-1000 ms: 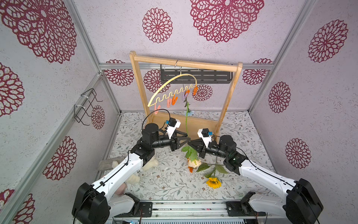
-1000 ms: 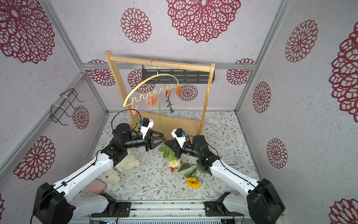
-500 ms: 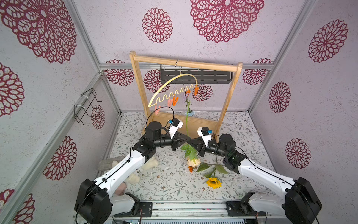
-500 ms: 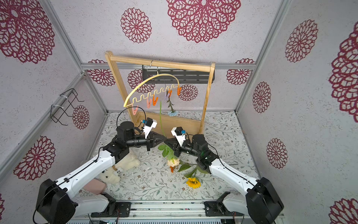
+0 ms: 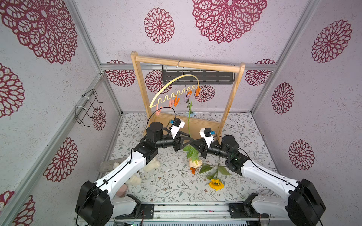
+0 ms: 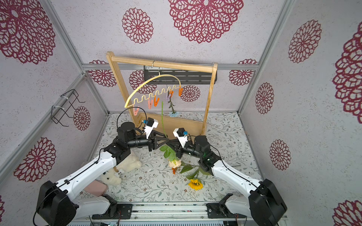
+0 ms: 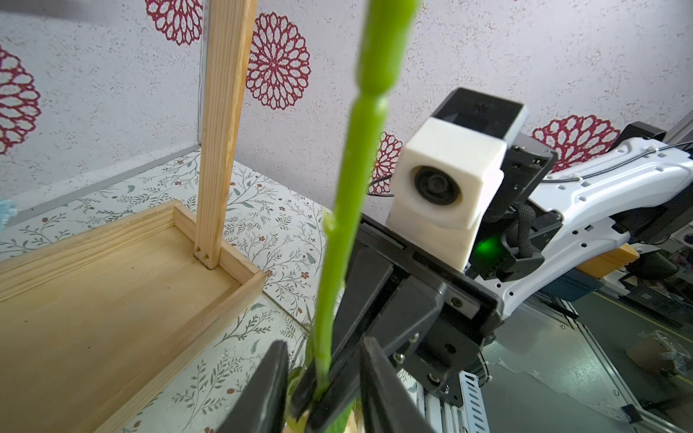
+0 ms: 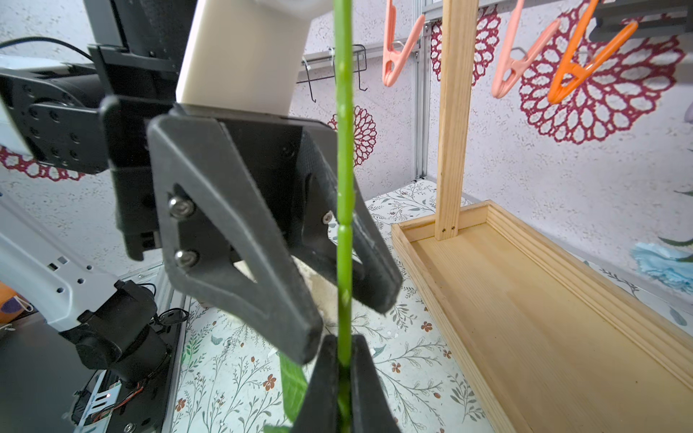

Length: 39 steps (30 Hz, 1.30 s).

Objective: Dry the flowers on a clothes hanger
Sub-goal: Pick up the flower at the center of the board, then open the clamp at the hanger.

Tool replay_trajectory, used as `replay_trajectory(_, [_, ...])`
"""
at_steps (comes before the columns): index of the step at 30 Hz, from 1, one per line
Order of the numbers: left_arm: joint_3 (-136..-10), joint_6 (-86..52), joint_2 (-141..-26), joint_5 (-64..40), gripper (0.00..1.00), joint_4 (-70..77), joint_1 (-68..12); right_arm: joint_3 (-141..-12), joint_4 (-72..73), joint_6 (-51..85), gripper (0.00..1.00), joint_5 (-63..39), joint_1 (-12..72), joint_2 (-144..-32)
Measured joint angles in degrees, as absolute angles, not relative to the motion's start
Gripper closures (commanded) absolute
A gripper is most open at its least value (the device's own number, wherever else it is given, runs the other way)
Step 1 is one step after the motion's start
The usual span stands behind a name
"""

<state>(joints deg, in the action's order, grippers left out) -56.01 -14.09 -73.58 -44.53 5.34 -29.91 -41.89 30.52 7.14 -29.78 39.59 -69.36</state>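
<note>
We see right end effector (image 8: 343, 375) clenched on green stem (image 8: 344, 150) of rose (image 5: 195, 163), bloom hanging head-down between arms. Left end effector (image 7: 323, 342) released, 2 fingers standing either side of same stem. Hanger (image 5: 176, 86) hooked on wooden rack (image 5: 186, 63). We note carnation (image 5: 193, 114) clipped to it by lilac clothespin (image 5: 187, 96). Sunflower (image 5: 215, 184) and gerbera (image 5: 193, 170) lie on bench (image 5: 166, 185).

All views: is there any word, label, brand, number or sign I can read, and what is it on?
No text can be read in any view.
Right wrist camera, on its black top: a faint mark, too blurred to read.
</note>
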Motion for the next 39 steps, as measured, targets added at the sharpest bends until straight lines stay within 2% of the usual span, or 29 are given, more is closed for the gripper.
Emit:
replay_trajectory(6, [-56.01, -15.22, -73.69, -44.77, 0.72, 6.13, -29.91, -41.89, 30.55, 7.16, 1.0, -29.78, 39.59, -69.36])
replay_trajectory(8, [-56.05, -15.59, -73.89, -44.93, 0.83, 6.55, -29.91, -41.89, 30.55, 7.16, 1.0, -29.78, 39.59, -69.36])
replay_trajectory(10, [-56.18, -16.03, -74.28, -45.36, 0.98, 6.92, -29.93, -41.89, 30.55, 7.16, 1.0, -29.82, 39.59, -69.34])
replay_trajectory(11, [-56.23, -16.05, -74.52, -45.65, 1.0, 7.16, -29.89, -41.89, 30.41, 7.2, 1.0, -29.71, 39.59, -69.28])
replay_trajectory(14, [-56.23, -16.58, -74.87, -45.91, 1.0, 7.84, -29.82, -41.89, 30.33, 7.44, 1.0, -29.78, 39.55, -69.19])
replay_trajectory(17, [-56.23, -16.58, -74.87, -45.98, 1.0, 8.03, -29.8, -41.89, 30.22, 7.62, 0.86, -29.67, 39.55, -69.04])
replay_trajectory(19, [-56.1, -17.08, -74.85, -45.95, 1.0, 8.78, -29.47, -41.89, 30.2, 7.35, 0.73, -29.41, 39.59, -68.75])
replay_trajectory(27, [-49.58, -25.78, -72.36, -46.33, 1.0, 19.2, -21.67, -41.89, 29.67, 5.58, 0.53, -27.2, 39.31, -64.36])
replay_trajectory(32, [-47.2, -26.65, -70.37, -45.52, 1.0, 19.38, -19.86, -41.89, 29.89, 5.72, 0.5, -25.89, 37.74, -62.74])
replay_trajectory(39, [-39.88, -31.33, -66.92, -38.46, 1.0, 23.86, -17.39, -46.35, 31.53, 8.56, 0.45, -19.05, 36.03, -65.43])
